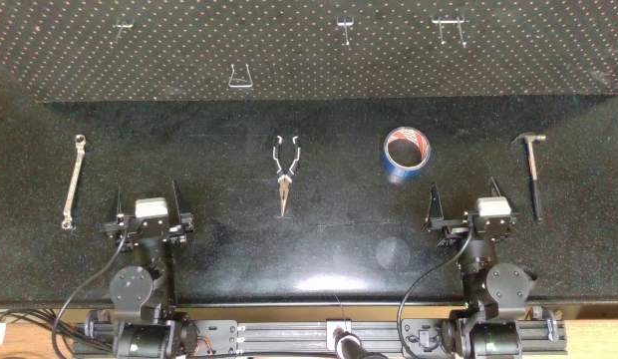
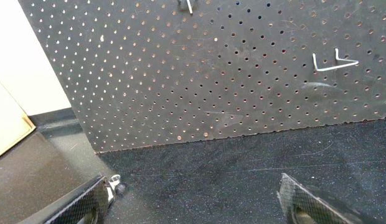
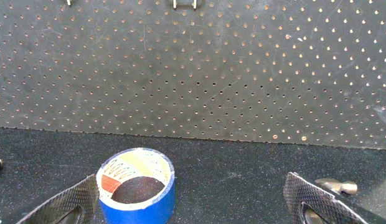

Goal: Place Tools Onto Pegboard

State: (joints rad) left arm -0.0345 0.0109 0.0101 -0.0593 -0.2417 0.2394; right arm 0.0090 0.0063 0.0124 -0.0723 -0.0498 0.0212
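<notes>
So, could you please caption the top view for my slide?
Wrench, pliers, blue tape and hammer lie before the pegboard; left hand and right hand open.

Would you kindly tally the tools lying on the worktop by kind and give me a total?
Wrench: 1
Pliers: 1
Blue tape roll: 1
Hammer: 1
Total: 4
</notes>
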